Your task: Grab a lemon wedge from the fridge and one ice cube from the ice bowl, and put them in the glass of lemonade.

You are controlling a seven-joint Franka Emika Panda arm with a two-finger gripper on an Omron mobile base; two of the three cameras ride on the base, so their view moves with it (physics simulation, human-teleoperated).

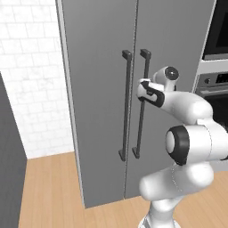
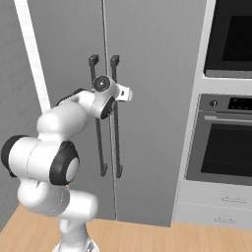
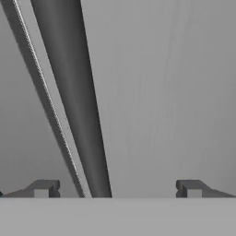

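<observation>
**A:** What does the left base view show?

**B:** The fridge (image 1: pixel 102 89) is a tall grey cabinet, both doors closed, with two dark vertical bar handles near the centre seam. The white arm reaches from lower right. Its gripper (image 1: pixel 143 91) sits at the right-hand handle (image 1: pixel 141 104), about a third of the way down the bar.

**A:** And the right base view?

**B:** Same fridge (image 2: pixel 147 74), seen from the other side, with a wall oven (image 2: pixel 224 142) to its right. The gripper (image 2: pixel 123 93) is level with the upper part of the right-hand handle (image 2: pixel 116 118), touching or just in front of it; I cannot tell which.

**A:** The hand view?

**B:** The handle (image 3: pixel 73 101) runs as a dark bar, slanted, between two fingertips (image 3: pixel 44 188) spread wide apart. The jaws are fully open and hold nothing. The bar lies nearer the left fingertip than the right.

**A:** So how should this step go?

**B:** My judgement: shift so the bar is centred between the fingertips, push in until it is well inside, then close firmly and pull along the door's arc. The lemon wedge is presumably inside, behind the closed doors.
</observation>
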